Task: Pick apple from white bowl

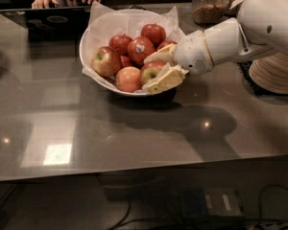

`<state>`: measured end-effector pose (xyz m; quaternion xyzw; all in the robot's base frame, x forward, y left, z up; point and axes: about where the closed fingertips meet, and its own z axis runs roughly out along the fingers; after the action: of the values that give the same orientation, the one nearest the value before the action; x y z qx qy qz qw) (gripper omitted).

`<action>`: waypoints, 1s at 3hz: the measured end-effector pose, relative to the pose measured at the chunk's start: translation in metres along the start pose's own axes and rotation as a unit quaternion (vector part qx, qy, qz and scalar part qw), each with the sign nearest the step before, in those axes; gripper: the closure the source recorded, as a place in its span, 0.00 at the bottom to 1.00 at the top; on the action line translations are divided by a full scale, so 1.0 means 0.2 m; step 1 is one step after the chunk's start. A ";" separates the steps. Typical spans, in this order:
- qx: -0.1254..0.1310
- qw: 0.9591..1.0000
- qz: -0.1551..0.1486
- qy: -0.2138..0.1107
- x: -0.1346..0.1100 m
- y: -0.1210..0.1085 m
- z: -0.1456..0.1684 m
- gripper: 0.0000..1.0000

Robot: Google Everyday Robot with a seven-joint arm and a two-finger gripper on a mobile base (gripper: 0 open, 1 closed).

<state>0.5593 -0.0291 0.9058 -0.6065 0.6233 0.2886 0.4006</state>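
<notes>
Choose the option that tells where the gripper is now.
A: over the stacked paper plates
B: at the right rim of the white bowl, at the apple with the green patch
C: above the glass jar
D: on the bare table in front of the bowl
B: the gripper reaches in over the right rim of the white bowl, at the apple with the yellow-green patch.
</notes>
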 end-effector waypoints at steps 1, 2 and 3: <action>0.000 1.000 0.000 0.000 0.00 0.00 0.00 0.73; 0.000 1.000 0.000 0.000 0.00 0.00 0.00 0.97; -0.001 1.000 0.000 -0.001 0.00 0.00 0.00 1.00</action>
<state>0.5590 -0.0283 0.9060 -0.6066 0.6224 0.2900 0.4007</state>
